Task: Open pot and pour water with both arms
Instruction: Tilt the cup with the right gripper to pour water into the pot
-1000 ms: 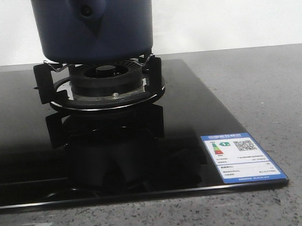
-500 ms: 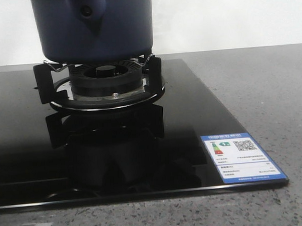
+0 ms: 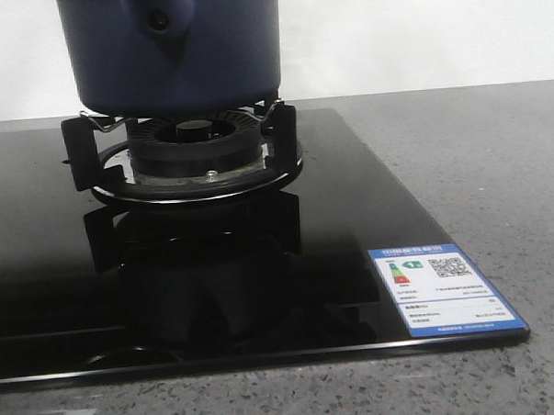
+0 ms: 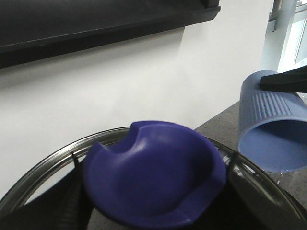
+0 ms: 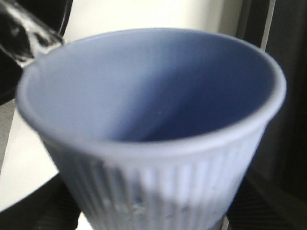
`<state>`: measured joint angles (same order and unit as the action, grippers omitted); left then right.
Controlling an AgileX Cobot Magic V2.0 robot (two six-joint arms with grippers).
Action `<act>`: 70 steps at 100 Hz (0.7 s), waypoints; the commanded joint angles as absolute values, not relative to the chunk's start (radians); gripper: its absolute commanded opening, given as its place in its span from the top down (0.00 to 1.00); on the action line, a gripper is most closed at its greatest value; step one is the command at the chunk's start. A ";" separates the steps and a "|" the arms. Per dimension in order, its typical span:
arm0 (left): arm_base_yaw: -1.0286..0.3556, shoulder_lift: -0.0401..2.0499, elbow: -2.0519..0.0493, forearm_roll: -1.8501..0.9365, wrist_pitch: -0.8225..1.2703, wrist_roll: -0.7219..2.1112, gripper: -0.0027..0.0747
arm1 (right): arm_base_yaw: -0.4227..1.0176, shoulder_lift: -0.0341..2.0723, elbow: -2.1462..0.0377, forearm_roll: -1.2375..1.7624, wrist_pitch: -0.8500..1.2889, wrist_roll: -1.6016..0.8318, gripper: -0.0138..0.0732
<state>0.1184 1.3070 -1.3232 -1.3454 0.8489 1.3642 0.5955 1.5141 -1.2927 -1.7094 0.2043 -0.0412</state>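
The dark navy pot (image 3: 174, 60) stands on the burner grate (image 3: 192, 151), its stubby pierced handle (image 3: 163, 15) facing me and its top cut off by the frame. Neither gripper shows in the front view. In the left wrist view my left gripper (image 4: 153, 213) is shut on the blue knob (image 4: 153, 172) of a glass lid (image 4: 45, 165) with a metal rim. To one side of the lid, a pale blue ribbed cup (image 4: 273, 127) is tipped, mouth downward. My right gripper (image 5: 153, 215) is shut on this cup (image 5: 153, 143), dark fingers (image 5: 271, 206) at its sides.
The burner sits on a black glass hob (image 3: 350, 204) with a blue energy label (image 3: 446, 287) at its front right corner. Grey stone counter (image 3: 496, 161) lies to the right, a white wall behind. A dark hood (image 4: 96, 24) hangs above.
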 commanded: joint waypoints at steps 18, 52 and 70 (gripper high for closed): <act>0.118 1.267 -1.362 -1.440 0.837 1.354 0.52 | 0.596 1.474 -1.335 -1.750 0.211 -0.044 0.36; 0.118 1.267 -1.362 -1.440 0.837 1.354 0.51 | 0.596 1.474 -1.335 -1.750 0.211 -0.040 0.36; 0.118 1.267 -1.362 -1.440 0.838 1.354 0.51 | 0.596 1.474 -1.335 -1.750 0.220 0.065 0.36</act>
<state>0.1184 1.3070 -1.3232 -1.3454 0.8489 1.3642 0.5955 1.5141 -1.2964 -1.7257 0.1959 0.0000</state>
